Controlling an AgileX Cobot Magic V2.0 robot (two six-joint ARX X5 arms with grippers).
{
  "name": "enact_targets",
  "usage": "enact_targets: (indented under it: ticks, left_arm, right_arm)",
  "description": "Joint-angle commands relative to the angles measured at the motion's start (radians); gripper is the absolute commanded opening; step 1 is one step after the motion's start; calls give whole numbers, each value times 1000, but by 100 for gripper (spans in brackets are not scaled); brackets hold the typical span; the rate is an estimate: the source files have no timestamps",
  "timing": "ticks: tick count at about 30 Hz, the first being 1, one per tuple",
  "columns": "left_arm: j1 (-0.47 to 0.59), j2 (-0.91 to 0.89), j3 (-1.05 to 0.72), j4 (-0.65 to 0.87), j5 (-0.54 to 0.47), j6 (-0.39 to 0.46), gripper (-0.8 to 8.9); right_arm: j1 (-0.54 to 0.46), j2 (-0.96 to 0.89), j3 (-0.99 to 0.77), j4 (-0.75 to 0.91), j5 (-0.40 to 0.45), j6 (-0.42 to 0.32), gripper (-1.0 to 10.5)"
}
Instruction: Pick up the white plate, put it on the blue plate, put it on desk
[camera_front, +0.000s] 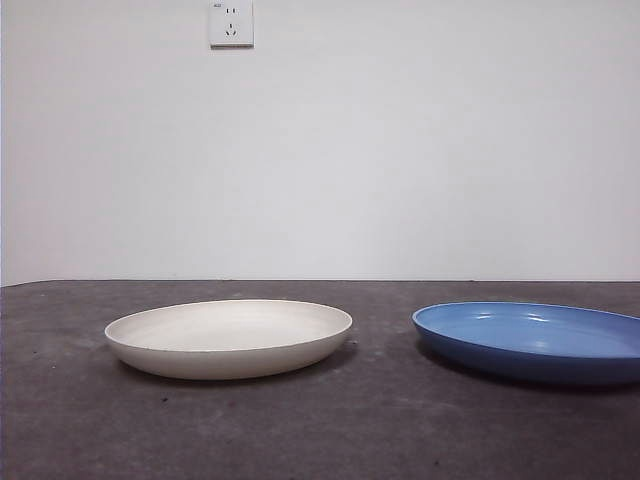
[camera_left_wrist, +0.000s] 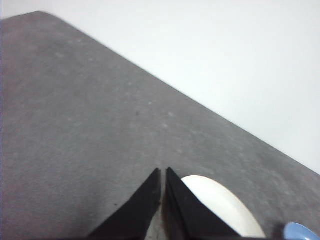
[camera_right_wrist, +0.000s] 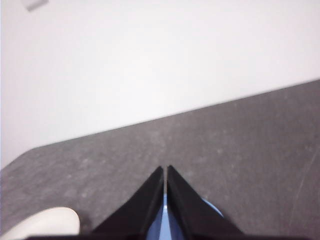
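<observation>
The white plate (camera_front: 229, 337) sat left of centre in the lower half of the front view, flat on the desk (camera_front: 330, 430), and the blue plate (camera_front: 535, 341) lay at the lower right, cut by the frame's right edge – the two apart, with bare desk between them. A wall socket (camera_front: 231, 23) showed at the top of that view, left of centre. Neither arm appeared there, so both seemed to wait above.

In the left wrist view the left gripper (camera_left_wrist: 163, 172) had its jaws drawn together to a thin slit, holding nothing, with the white plate (camera_left_wrist: 225, 205) showing just past them. In the right wrist view the right gripper (camera_right_wrist: 165, 170) was likewise pinched narrow and empty, the blue plate (camera_right_wrist: 162, 220) peeping between and beside its jaws.

Nothing of the task looked begun. The likely trouble from here: the white plate's rim is low and curved, so jaws not opened wide before descending could strike the rim and shove the plate along the desk – or a shallow pinch on that smooth rim could let it tilt and slip on the way to the blue plate
</observation>
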Motion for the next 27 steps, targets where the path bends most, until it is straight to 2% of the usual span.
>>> enact_targets:
  ticks: [1,9,18,23,27]
  left_arm:
    - [0,50,95,-29,37,40,16]
    - [0,301,400,-236,169,238,16]
    - [-17,562,645,-460,388,434,16]
    - [-73,664,718,-633,409,554,16]
    - [-130,696,732,-719,409,616,16]
  right_arm:
    - [2,47,92,-71,3,-51,6]
    - [3,258,393,-314,-11,-187,6]
    - [3,536,703,-662,-183,-349,6]
    - [12,652,801,-820,-262,-416,6]
    - [51,712,821,-929,-266,-473,6]
